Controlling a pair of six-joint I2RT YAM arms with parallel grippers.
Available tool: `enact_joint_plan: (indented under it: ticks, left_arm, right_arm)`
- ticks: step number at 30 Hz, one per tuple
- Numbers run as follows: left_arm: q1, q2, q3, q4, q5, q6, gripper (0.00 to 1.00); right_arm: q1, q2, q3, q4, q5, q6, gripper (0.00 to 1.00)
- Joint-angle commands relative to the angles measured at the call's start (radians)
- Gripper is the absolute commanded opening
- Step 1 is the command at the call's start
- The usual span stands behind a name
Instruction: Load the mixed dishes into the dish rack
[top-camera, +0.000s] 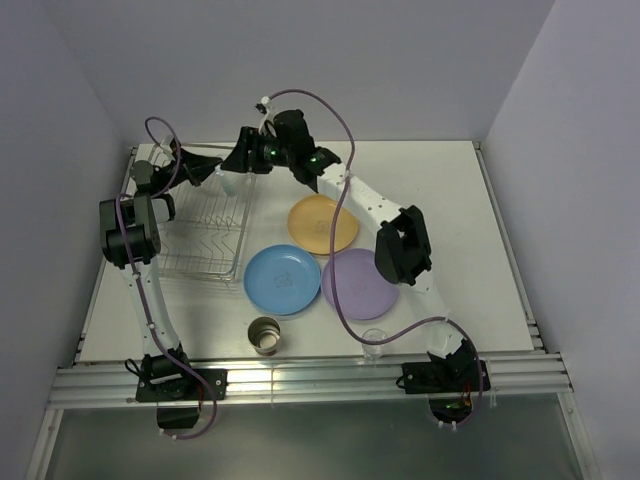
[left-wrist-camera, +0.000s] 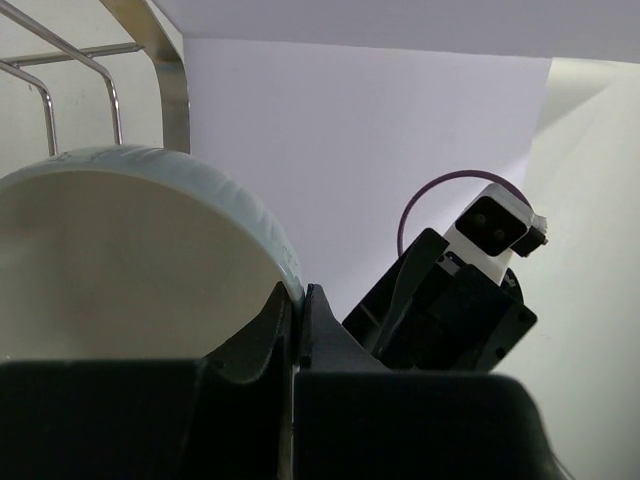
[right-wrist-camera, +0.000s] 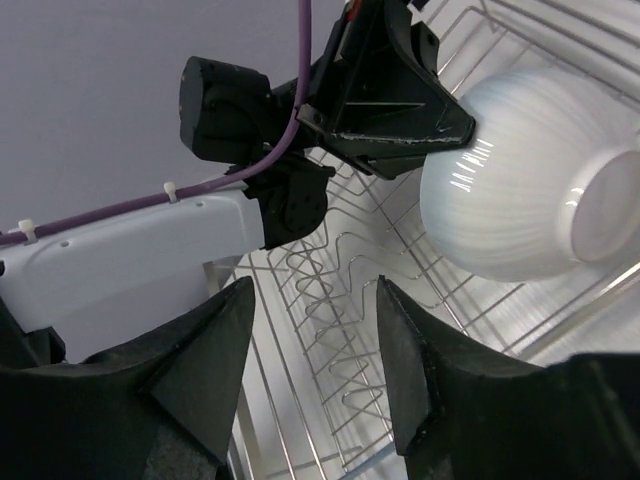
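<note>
My left gripper (left-wrist-camera: 298, 300) is shut on the rim of the white bowl (left-wrist-camera: 120, 260), holding it tilted on its side over the far end of the silver wire dish rack (top-camera: 205, 235). In the right wrist view the bowl (right-wrist-camera: 520, 190) hangs from the left gripper (right-wrist-camera: 400, 90) above the rack's prongs (right-wrist-camera: 340, 330). My right gripper (right-wrist-camera: 315, 300) is open and empty, close beside the left gripper (top-camera: 222, 172). The yellow-orange plate (top-camera: 322, 223), blue plate (top-camera: 282, 279) and purple plate (top-camera: 358, 283) lie flat on the table. The silver cup (top-camera: 265, 335) and clear glass (top-camera: 374, 342) stand near the front edge.
The right arm (top-camera: 400, 250) stretches diagonally over the plates toward the rack's far corner. Rack side wires (left-wrist-camera: 165, 70) rise just behind the bowl. The right gripper's body (left-wrist-camera: 450, 310) is close on the right of the left fingers. Walls enclose the table's back and sides.
</note>
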Motion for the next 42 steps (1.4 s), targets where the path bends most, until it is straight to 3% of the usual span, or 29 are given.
enact_joint_plan:
  ticks: [1, 3, 7, 12, 15, 18, 20, 24, 27, 36, 39, 40, 42]
  left_arm:
    - [-0.001, 0.104, -0.008, 0.5, 0.003, -0.328, 0.0]
    - [-0.004, 0.124, -0.006, 0.57, -0.009, -0.389, 0.0]
    - [-0.004, 0.113, -0.048, 0.581, 0.005, -0.377, 0.0]
    - [-0.003, 0.128, -0.051, 0.59, 0.011, -0.386, 0.0]
    - [-0.006, 0.13, -0.071, 0.593, 0.01, -0.38, 0.0]
    - [-0.006, 0.125, -0.103, 0.595, 0.014, -0.369, 0.0]
    - [-0.006, 0.121, -0.115, 0.598, 0.014, -0.367, 0.0]
    - [-0.006, 0.087, -0.138, 0.601, 0.02, -0.366, 0.0]
    - [-0.004, 0.027, -0.128, 0.598, 0.019, -0.387, 0.0]
    - [0.014, -0.158, -0.017, 0.494, -0.07, -0.421, 0.0]
    - [0.014, -0.227, -0.025, 0.469, -0.11, -0.427, 0.0]
    - [0.016, -0.287, -0.048, 0.446, -0.131, -0.406, 0.0]
    - [0.017, -0.348, -0.084, 0.356, -0.147, -0.339, 0.0]
  right_arm:
    - [0.008, 0.049, 0.069, 0.111, -0.006, 0.059, 0.58]
    - [0.011, 0.031, 0.001, 0.148, -0.012, 0.065, 0.5]
    - [0.014, -0.001, -0.099, 0.168, -0.01, 0.073, 0.49]
    - [0.018, 0.025, -0.075, 0.146, 0.003, 0.065, 0.47]
    - [0.02, 0.039, -0.067, 0.117, 0.049, 0.047, 0.38]
    - [0.015, 0.008, -0.114, 0.146, 0.111, 0.047, 0.37]
    - [0.012, 0.003, -0.122, 0.166, 0.109, 0.053, 0.4]
    - [0.001, 0.016, -0.079, 0.128, 0.063, 0.079, 0.67]
    - [-0.003, -0.041, -0.148, 0.168, 0.02, 0.151, 0.75]
    - [-0.018, -0.191, -0.2, 0.126, 0.002, 0.324, 0.79]
    - [-0.054, -0.284, -0.396, 0.365, -0.079, 0.532, 0.8]
    - [-0.063, -0.309, -0.452, 0.528, -0.093, 0.676, 0.8]
    - [-0.081, -0.37, -0.577, 0.658, -0.103, 0.853, 0.82]
